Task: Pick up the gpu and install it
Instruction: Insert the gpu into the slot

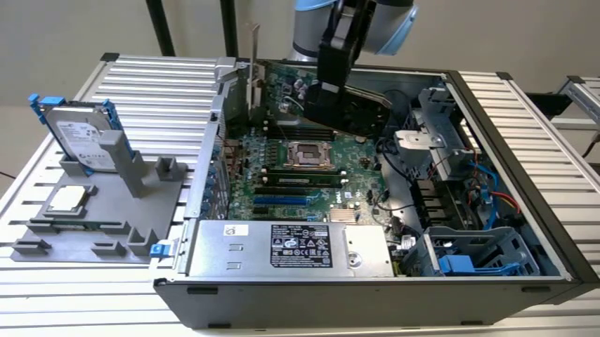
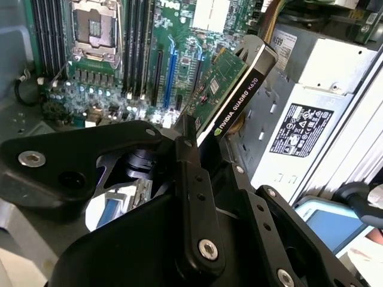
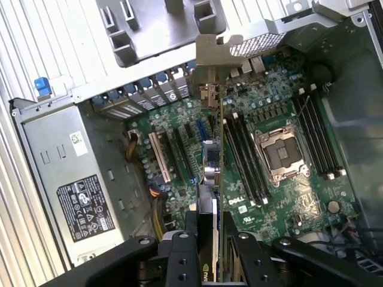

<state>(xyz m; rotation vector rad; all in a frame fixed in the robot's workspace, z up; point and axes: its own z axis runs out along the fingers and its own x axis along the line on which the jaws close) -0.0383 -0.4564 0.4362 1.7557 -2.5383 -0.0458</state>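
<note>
The gpu hangs tilted above the far part of the open computer case, with my gripper shut on it. Its silver end bracket points toward the exterior view's left. In the second wrist view the gpu shows its green board face and black edge, clamped at the gripper. In the first wrist view I see the gpu edge-on over the motherboard, its bracket near the case's rear wall, and the gripper around it. The card is clear of the slots below.
The motherboard carries a bare processor socket, RAM sticks and blue expansion slots. A power supply fills the case's near side, cables and a drive cage its right. A hard drive stands on a grey fixture outside.
</note>
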